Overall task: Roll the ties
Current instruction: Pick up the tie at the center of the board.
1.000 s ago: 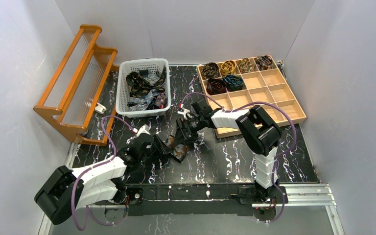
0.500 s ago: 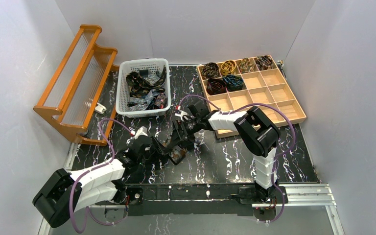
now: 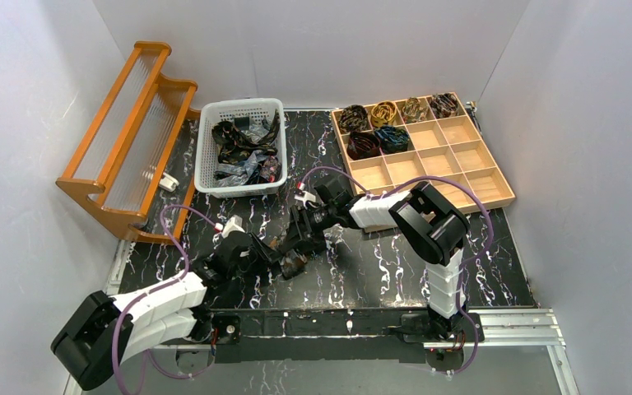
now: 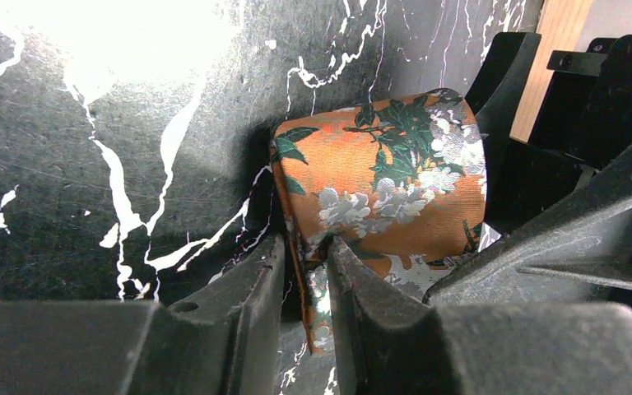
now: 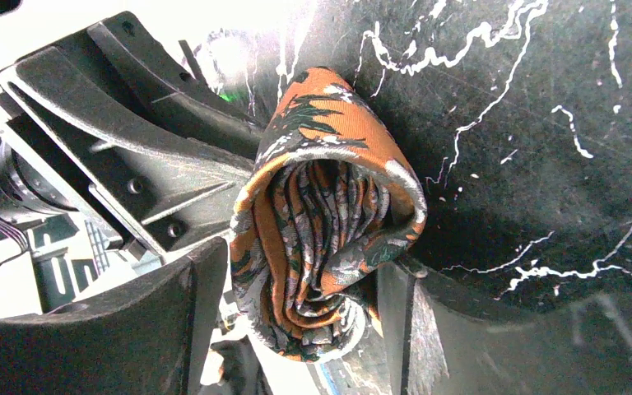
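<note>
1. Orange tie, floral print, is wound into a loose coil. It lies on its side on the black marbled tabletop, mid-front, between the two arms.
2. Right claw straddles the coil end-on with a finger at each side. Whether it grips the roll yet, and how firmly, I can't tell.
3. Left claw is clenched on a fabric layer at the coil's lower edge, probably the tail end. The coil body sits just beyond its fingertips.
4. Step, as I judge it: the tie is still being rolled and tightened between both claws.
5. Next move likely calls for the right claw to close briefly, then open again as the rolling goes on. The left claw then lets go, and the roll stays on the table between the claws.
6. Rolled ties already fill the tray's far cells. Loose ties wait in the white basket, well apart from both claws.
</note>
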